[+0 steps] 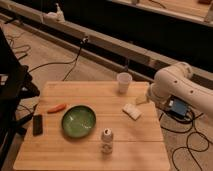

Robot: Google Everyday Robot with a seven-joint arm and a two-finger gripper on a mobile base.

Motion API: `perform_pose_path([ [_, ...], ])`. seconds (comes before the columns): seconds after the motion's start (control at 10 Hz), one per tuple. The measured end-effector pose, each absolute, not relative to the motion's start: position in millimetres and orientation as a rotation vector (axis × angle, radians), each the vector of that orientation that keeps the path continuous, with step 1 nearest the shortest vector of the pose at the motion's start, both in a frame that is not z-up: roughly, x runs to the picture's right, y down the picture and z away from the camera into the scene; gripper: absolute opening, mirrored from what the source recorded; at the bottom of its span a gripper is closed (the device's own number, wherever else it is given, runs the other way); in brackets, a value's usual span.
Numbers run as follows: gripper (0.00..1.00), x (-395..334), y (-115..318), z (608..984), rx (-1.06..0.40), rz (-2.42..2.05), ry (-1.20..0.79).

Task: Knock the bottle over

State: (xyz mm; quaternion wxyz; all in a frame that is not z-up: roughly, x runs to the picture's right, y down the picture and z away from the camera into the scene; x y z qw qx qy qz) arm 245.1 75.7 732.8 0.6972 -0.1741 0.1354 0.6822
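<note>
The bottle [106, 140] is small, stubby and clear, with a whitish-grey cap. It stands upright near the front edge of the wooden table [60, 155], just right of the green bowl [78, 120]. My white arm [175, 85] comes in from the right. My gripper [141, 100] is at the table's right side, above a white packet [132, 111] and well behind and to the right of the bottle, apart from it.
A white translucent cup [123, 82] stands at the back of the table. An orange carrot-like item [57, 107] and a black flat object [37, 124] lie at the left. Cables run over the floor on both sides. A dark frame stands at the far left.
</note>
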Motion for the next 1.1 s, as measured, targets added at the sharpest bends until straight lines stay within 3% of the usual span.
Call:
perform_pose_path([
  [0.8, 0.01, 245.4, 86.0, 735.0, -0.375, 1.462, 0.331],
  [1.1, 0.0, 233.3, 131.1, 736.6, -0.423, 1.359, 0.386],
])
